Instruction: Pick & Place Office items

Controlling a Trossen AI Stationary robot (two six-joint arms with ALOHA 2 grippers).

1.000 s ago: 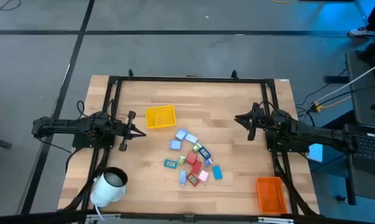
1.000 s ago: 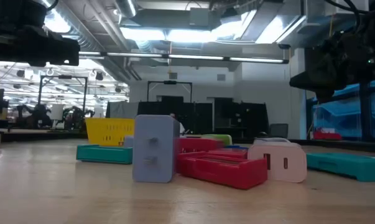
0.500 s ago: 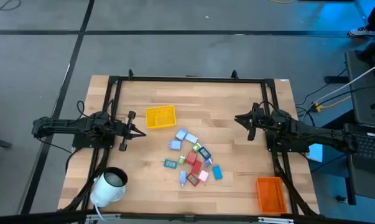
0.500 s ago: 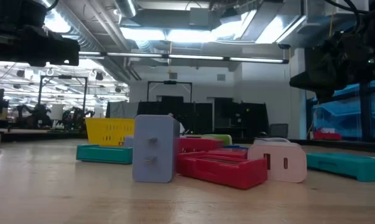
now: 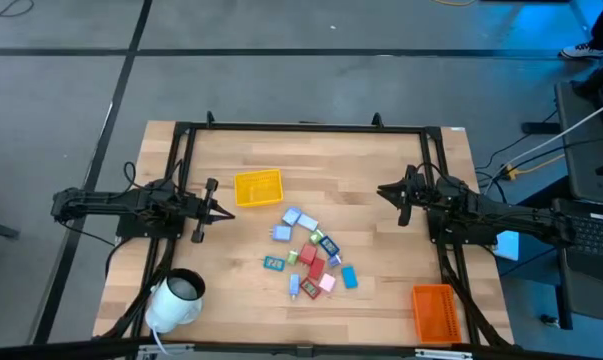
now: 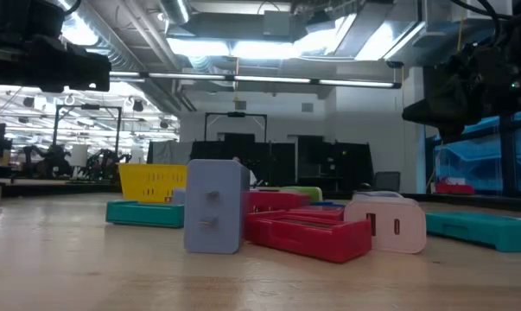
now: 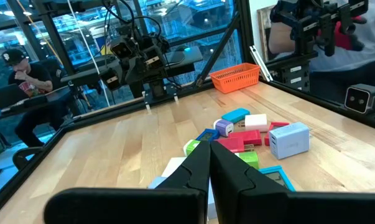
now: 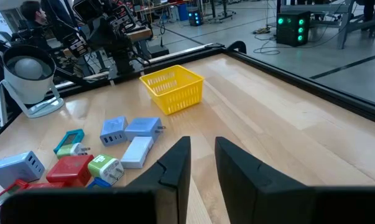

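The office items lie in a loose pile at the table's middle: several small pieces in light blue, teal, red, pink and green, resting on the wood. They also show in the low view, the left wrist view and the right wrist view. My left gripper hovers left of the pile, fingers shut and empty. My right gripper hovers to the pile's far right, fingers a little apart and empty.
A yellow ribbed tray stands just beyond the pile. An orange ribbed tray stands at the near right corner. A white lamp with a round bulb sits at the near left corner. A black frame borders the table.
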